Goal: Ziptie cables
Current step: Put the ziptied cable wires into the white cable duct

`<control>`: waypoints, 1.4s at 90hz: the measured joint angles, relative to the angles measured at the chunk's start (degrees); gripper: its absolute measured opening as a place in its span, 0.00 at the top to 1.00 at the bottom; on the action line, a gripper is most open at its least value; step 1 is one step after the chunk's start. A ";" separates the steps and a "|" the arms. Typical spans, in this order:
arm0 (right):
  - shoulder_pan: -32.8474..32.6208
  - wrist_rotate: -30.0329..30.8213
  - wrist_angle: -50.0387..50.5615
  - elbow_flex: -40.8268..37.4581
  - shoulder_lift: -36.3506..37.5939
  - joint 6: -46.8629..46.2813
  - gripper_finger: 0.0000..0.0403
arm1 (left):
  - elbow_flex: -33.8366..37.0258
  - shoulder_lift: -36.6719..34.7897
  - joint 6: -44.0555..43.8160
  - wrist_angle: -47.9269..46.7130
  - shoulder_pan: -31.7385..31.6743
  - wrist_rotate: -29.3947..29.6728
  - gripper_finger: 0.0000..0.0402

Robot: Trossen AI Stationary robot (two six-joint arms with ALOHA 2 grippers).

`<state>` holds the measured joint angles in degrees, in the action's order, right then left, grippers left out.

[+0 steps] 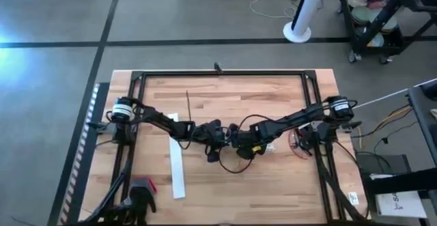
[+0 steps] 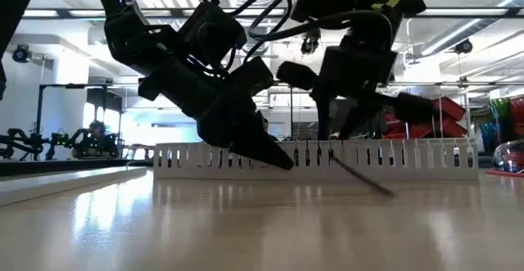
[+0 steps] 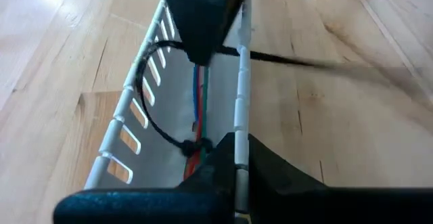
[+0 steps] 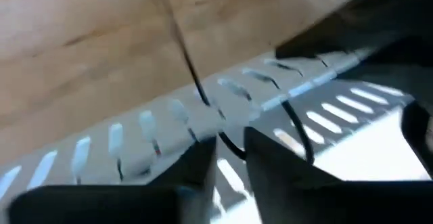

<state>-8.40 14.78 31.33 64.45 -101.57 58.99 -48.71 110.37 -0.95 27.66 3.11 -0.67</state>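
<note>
Hovering over the white slotted duct [image 3: 127,130], both of my claws meet at one spot on it, near the middle of the wooden table [image 1: 273,96]. The cables [image 3: 200,92], thin red and blue-green wires, lie inside the duct's channel between its two slotted walls, running along its length.

A black zip tie [image 3: 153,107] loops around them there. One side of the loop bulges out past the duct's wall, and its straight tail crosses the opposite wall and reaches out over the bare wood beside the duct.

My right gripper [image 3: 201,51] comes down tip first onto the duct. Its tips stand a little apart, with the zip tie between them right above the wires, where the strap crosses the channel. From the right wrist, the strap runs up through the narrow slot between my two dark fingers [image 4: 196,166].

My left gripper [image 3: 237,164] sits low against the same duct, just along from the right one, with one duct wall running up into it. Whether that claw is spread or pressed together I cannot tell.
</note>
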 joint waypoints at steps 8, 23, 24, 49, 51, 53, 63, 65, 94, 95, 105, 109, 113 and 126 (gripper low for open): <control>-0.16 1.59 2.25 0.00 1.88 -0.04 0.69 | 0.00 -0.02 0.00 -0.02 0.00 0.02 1.00; -0.69 1.77 3.63 0.02 5.40 -0.69 0.60 | 0.00 -0.06 -0.02 -0.11 -0.12 0.05 1.00; -0.73 1.73 3.71 0.02 5.58 -0.68 0.60 | 0.00 -0.07 -0.02 -0.11 -0.13 0.04 1.00; -1.64 0.39 5.16 -0.07 5.83 -4.26 0.64 | 0.00 -0.16 -0.17 -0.17 -0.17 0.04 1.00; -2.01 -0.02 5.20 -0.07 5.83 -4.62 0.64 | 0.00 -0.16 -0.18 -0.17 -0.17 0.04 1.00; -2.45 -0.65 5.17 -0.07 5.83 -5.24 0.65 | 0.00 -0.16 -0.20 -0.18 -0.17 0.04 1.00; -4.83 -6.41 3.86 -0.77 5.85 -8.58 0.67 | 0.00 -0.16 -0.20 -0.17 -0.22 0.04 1.00; -5.26 -7.31 3.12 -1.28 5.71 -8.88 0.67 | 0.00 -0.16 -0.20 -0.17 -0.22 0.06 1.00; -7.79 -7.29 -10.20 -7.23 4.95 -20.69 0.77 | 0.00 -0.17 -0.21 -0.17 -0.22 0.09 1.00; -7.72 -7.27 -10.32 -7.28 4.94 -21.45 0.78 | 0.00 -0.18 -0.22 -0.18 -0.22 0.09 1.00; -7.46 -7.30 -10.97 -7.53 4.24 -30.60 0.89 | 0.00 -0.18 -0.24 -0.23 -0.22 0.11 1.00; -7.46 -7.56 -10.50 -7.67 3.64 -34.95 0.95 | 0.00 -0.18 -0.24 -0.22 -0.22 0.11 1.00; -7.64 -7.77 -10.72 -7.72 3.05 -39.09 0.98 | 0.00 -0.18 -0.24 -0.23 -0.22 0.12 1.00; -8.08 -7.91 -11.65 -8.32 1.99 -52.89 0.99 | 0.00 -0.18 -0.25 -0.24 -0.22 0.11 1.00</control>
<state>-16.47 6.87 19.69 56.13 -99.59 6.09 -48.71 110.19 -1.20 27.42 2.90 -0.55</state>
